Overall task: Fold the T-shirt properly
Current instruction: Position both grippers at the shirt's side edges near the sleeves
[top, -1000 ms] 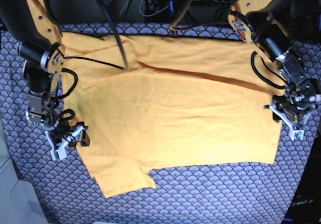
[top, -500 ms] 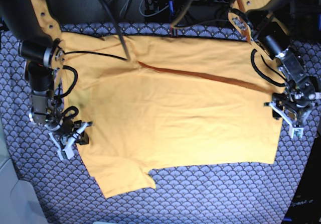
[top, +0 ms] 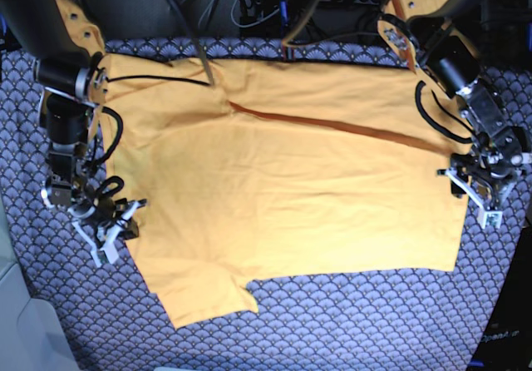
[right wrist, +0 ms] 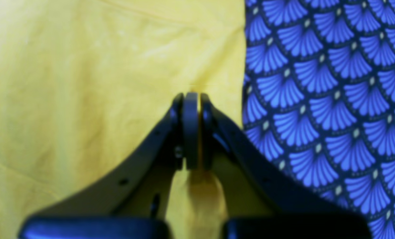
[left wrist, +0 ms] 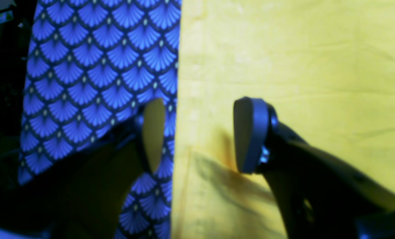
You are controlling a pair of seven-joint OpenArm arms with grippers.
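T-shirt (top: 291,196) fabric is pinched between the closed jaws of my right gripper (right wrist: 191,129) at the garment's edge, while my left gripper (left wrist: 197,136) stands wide open astride the opposite edge, one finger (left wrist: 152,132) over the scallop-patterned cloth (left wrist: 94,66), the other over yellow fabric, holding nothing. I see the shirt spread flat across that cloth, with black cables (top: 187,38) crossing its far edge.
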